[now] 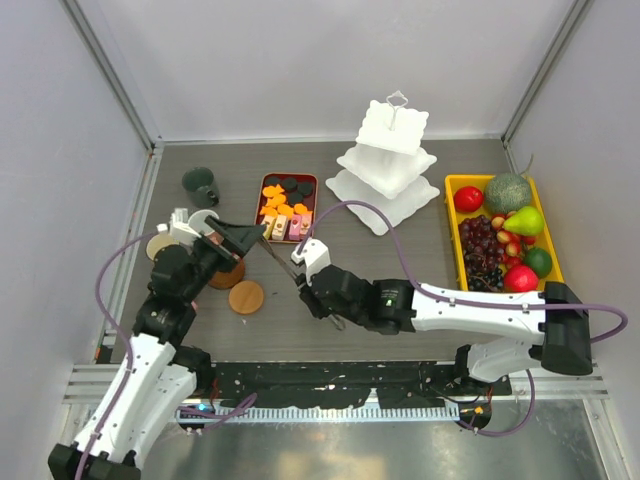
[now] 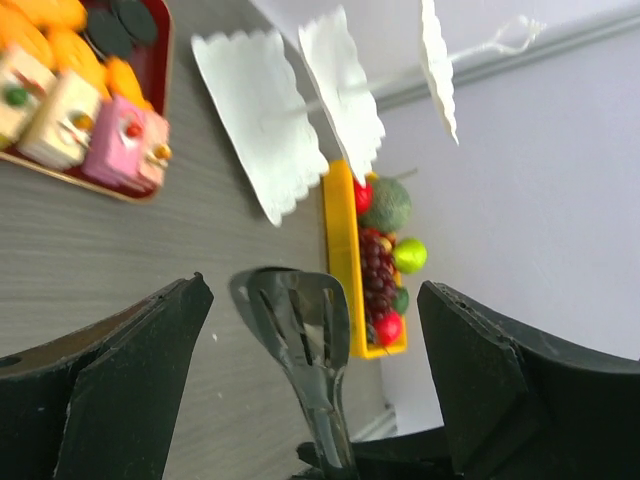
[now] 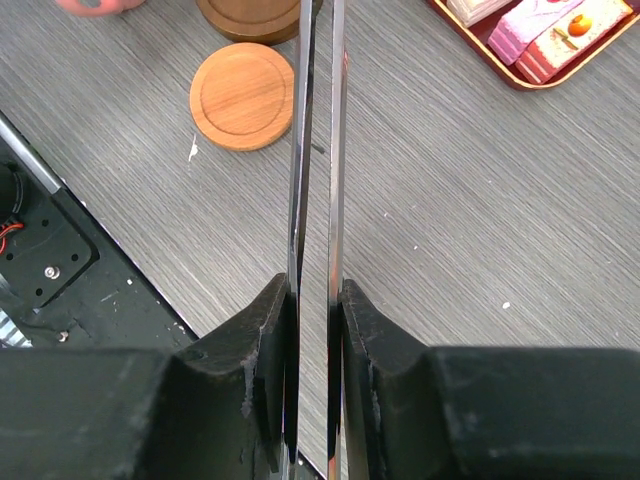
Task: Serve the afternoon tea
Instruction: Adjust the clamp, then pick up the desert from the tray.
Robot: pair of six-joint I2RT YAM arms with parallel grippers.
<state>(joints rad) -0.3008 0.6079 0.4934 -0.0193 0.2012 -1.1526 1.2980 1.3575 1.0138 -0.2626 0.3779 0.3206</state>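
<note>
My right gripper point(image 1: 305, 285) point(image 3: 315, 290) is shut on the metal tongs point(image 1: 280, 258) point(image 3: 316, 150), whose two blades stand close together and point up-left. My left gripper point(image 1: 240, 240) point(image 2: 315, 288) is open, its jaws on either side of the tongs' slotted head point(image 2: 300, 320) without touching it. The dark red tray point(image 1: 287, 207) point(image 2: 160, 60) holds orange, black and pink-yellow sweets point(image 2: 130, 140) point(image 3: 560, 30). The white three-tier stand point(image 1: 390, 160) point(image 2: 255, 110) is at the back. A dark green mug point(image 1: 200, 183) stands at the back left. Brown coasters point(image 1: 246, 297) point(image 3: 243, 95) lie by the left arm.
The yellow fruit tray point(image 1: 505, 235) point(image 2: 335, 250) lies at the right. A pink mug stands under the left arm and a pale coaster point(image 1: 160, 245) lies left of it. A pink object point(image 3: 95, 5) shows at the top edge of the right wrist view. Grey walls enclose the table.
</note>
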